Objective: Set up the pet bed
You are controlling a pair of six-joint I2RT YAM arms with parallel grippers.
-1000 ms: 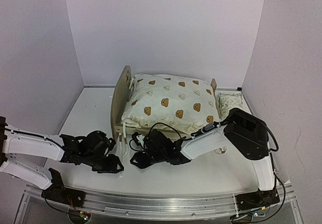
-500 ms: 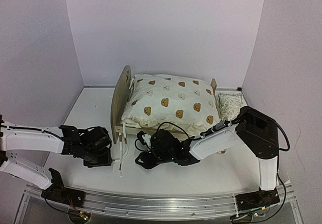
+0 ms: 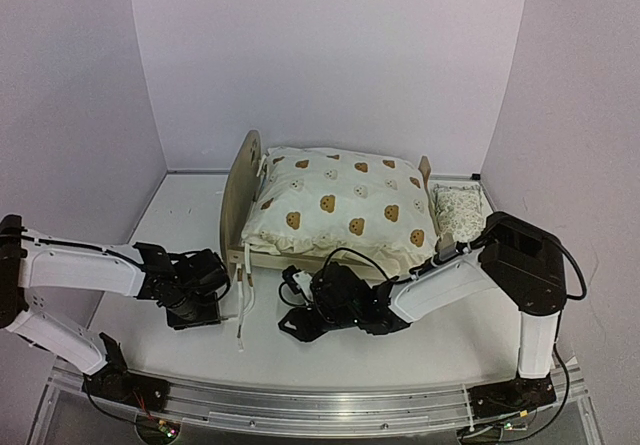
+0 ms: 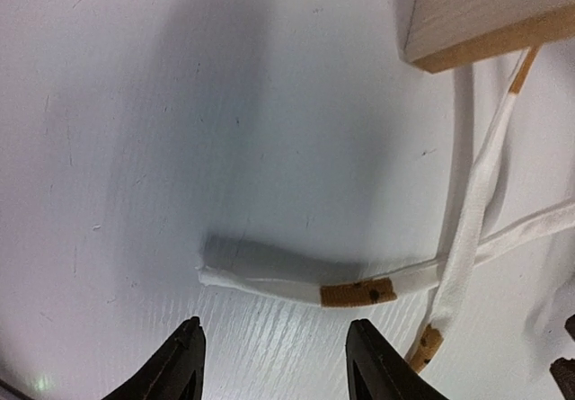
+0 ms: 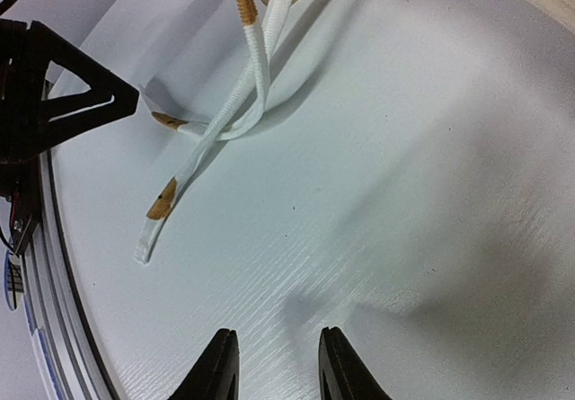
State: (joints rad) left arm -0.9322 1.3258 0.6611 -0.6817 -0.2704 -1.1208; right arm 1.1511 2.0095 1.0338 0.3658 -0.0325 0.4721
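The pet bed (image 3: 237,195) stands at mid-table, its plywood headboard on the left. A cream bear-print quilt (image 3: 340,205) is heaped over it. White ties with tan patches (image 3: 241,315) trail from the quilt's near-left corner onto the table. My left gripper (image 3: 210,310) hovers low just left of them, open and empty. In the left wrist view a tie end (image 4: 296,279) lies just ahead of its jaws (image 4: 277,364). My right gripper (image 3: 288,323) sits right of the ties, open over bare table (image 5: 277,368), with the ties (image 5: 216,139) ahead of it.
A small green-patterned pillow (image 3: 458,208) lies on the table beyond the footboard, near the right wall. Walls close the table at the back and both sides. A metal rail (image 3: 300,410) runs along the near edge. The left gripper's black body (image 5: 54,103) shows in the right wrist view.
The left gripper has drawn back leftward from the bed corner. The right gripper has shifted slightly right. The ties now lie stretched toward the near edge.
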